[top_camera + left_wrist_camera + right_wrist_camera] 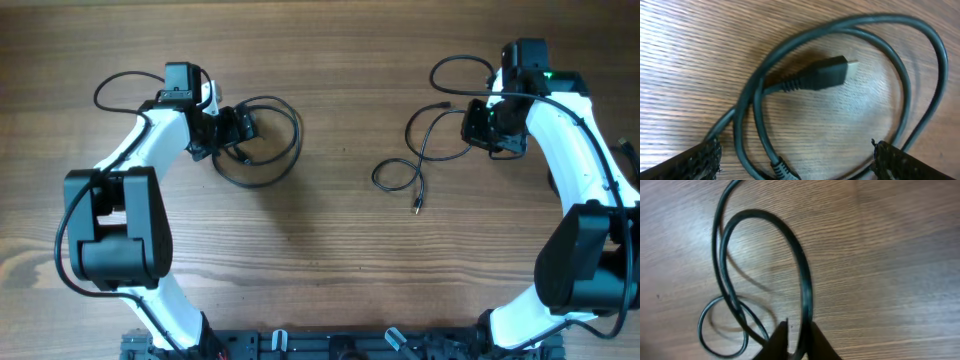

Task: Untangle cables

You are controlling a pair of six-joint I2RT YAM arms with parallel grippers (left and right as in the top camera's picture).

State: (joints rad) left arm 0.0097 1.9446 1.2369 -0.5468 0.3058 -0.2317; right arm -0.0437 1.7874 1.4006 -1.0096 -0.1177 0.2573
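Note:
Two black cables lie apart on the wooden table. A thicker one (298, 140) is coiled on the left, and its flat plug (827, 75) rests inside the coil (875, 20). My left gripper (240, 128) hovers low over that coil's left side, jaws wide open (796, 147), holding nothing. On the right, a thin cable (425, 158) loops toward the centre and ends in a small silver-tipped plug (417, 206). My right gripper (478, 125) is at this cable's right-hand bend. The cable (802, 265) runs between its fingertips, and the jaws (799, 332) stand slightly open, with a gap beside the cord.
The arms' own thicker wires arc behind each wrist, on the left (125, 80) and on the right (455, 65). A dark rail (300, 345) runs along the table's front edge between the two arm bases. The thin cable forms a small loop (700, 325) left of my right fingers.

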